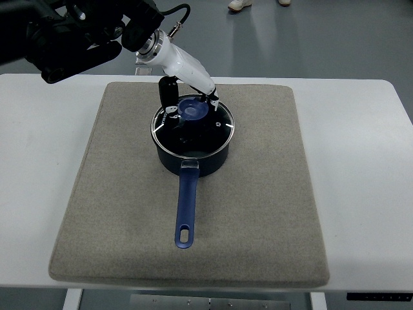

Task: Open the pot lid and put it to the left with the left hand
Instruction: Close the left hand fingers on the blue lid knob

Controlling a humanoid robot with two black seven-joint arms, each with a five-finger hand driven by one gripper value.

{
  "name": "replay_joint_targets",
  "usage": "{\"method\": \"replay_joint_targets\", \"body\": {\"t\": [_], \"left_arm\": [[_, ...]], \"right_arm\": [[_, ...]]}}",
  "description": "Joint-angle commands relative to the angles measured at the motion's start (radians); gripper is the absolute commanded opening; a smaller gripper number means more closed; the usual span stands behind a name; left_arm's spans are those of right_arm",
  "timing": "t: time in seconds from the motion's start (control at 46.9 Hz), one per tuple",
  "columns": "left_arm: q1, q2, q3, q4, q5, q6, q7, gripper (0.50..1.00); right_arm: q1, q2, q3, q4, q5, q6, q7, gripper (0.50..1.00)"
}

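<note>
A dark blue saucepan (193, 158) with a long blue handle (186, 206) stands on a grey mat (258, 194), the handle pointing toward me. A glass lid (216, 129) with a blue knob (192, 111) sits on the pan. My left hand (190, 103) reaches in from the upper left. Its black thumb (168, 97) is on the knob's left side and its other fingers (211, 99) are on the right, curled around the knob. The lid looks seated on the rim. The right hand is out of view.
The mat lies on a white table (361, 142). My left arm's dark upper part (71, 39) hangs over the table's far left corner. A person's shoes (240, 4) show on the floor beyond the table.
</note>
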Motion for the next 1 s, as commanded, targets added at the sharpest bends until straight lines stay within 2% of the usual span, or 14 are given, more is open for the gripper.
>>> {"method": "replay_joint_targets", "body": {"t": [0.0,0.171,0.235,0.277,0.341,0.982], "left_arm": [[0.0,0.0,0.001,-0.005,0.0,0.0,0.0,0.703],[0.0,0.0,0.001,-0.009,0.0,0.0,0.0,0.664],[0.0,0.0,0.001,-0.007,0.0,0.0,0.0,0.594],[0.0,0.0,0.001,-0.007,0.0,0.0,0.0,0.583],[0.0,0.0,0.001,-0.004,0.0,0.0,0.0,0.5],[0.002,-0.005,-0.006,-0.01,-0.015,0.003,0.0,0.5]], "right_arm": [[0.0,0.0,0.0,0.0,-0.001,0.0,0.0,0.917],[0.0,0.0,0.0,0.0,0.001,0.0,0.0,0.917],[0.0,0.0,0.0,0.0,-0.001,0.0,0.0,0.917],[0.0,0.0,0.0,0.0,-0.001,0.0,0.0,0.917],[0.0,0.0,0.0,0.0,-0.001,0.0,0.0,0.917],[0.0,0.0,0.0,0.0,0.001,0.0,0.0,0.917]]}}
